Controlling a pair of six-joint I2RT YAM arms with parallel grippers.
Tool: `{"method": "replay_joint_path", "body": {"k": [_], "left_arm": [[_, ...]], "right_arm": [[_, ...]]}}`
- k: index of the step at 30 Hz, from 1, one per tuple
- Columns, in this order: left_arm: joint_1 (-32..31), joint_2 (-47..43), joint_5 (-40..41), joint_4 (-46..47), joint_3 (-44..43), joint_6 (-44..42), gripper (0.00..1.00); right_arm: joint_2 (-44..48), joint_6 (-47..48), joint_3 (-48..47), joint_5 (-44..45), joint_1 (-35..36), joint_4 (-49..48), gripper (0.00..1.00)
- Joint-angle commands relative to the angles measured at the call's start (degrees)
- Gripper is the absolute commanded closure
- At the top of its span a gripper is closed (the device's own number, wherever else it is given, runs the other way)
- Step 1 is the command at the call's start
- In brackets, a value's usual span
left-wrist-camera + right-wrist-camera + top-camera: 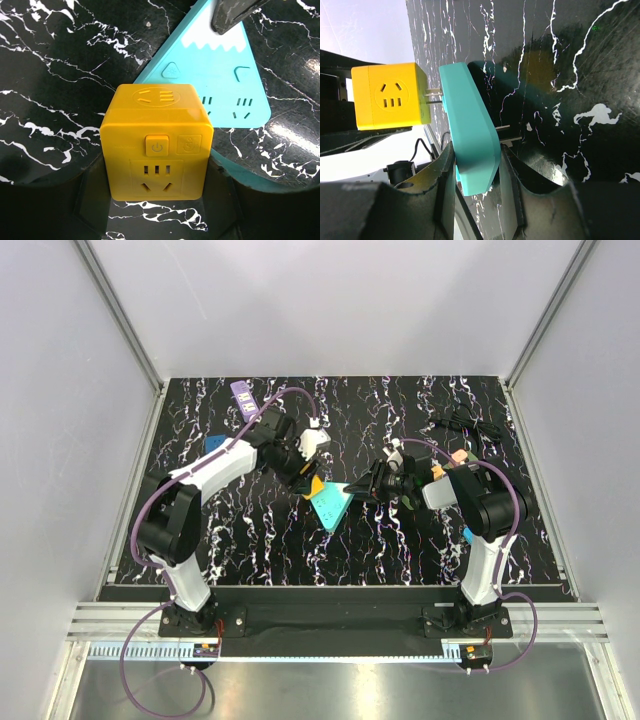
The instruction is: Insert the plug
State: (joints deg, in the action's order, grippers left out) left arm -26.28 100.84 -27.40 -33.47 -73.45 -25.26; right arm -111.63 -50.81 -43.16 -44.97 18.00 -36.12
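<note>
A yellow cube plug (157, 145) sits between the fingers of my left gripper (157, 200), which is shut on its sides. My right gripper (477, 170) is shut on the edge of a teal triangular socket block (470, 130). In the right wrist view the cube's metal prongs (434, 95) reach into the teal block's face, with a short length still showing. From above, the cube (314, 483) and the teal block (330, 505) meet at mid-table between the left gripper (303, 473) and the right gripper (362, 488). Two more prongs (504, 134) stick out of the teal block's far side.
On the black marbled table (250, 550), a purple strip (243, 397) lies at the back left and a blue piece (215, 443) sits beside the left arm. A black cable (465, 423) lies at the back right, with a small orange piece (457, 456) near the right arm.
</note>
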Motion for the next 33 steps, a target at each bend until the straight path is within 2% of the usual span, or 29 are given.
{"method": "replay_joint_path", "body": {"k": [1, 33], "left_arm": [[0.4, -1.0, 0.0, 2.0, -1.6, -0.2, 1.0], [0.2, -1.0, -3.7, 2.5, -0.5, 0.7, 1.0]], "right_arm": [[-0.1, 1.4, -0.6, -0.1, 0.7, 1.2, 1.0], [-0.3, 1.1, -0.8, -0.1, 0.8, 1.1, 1.0]]}}
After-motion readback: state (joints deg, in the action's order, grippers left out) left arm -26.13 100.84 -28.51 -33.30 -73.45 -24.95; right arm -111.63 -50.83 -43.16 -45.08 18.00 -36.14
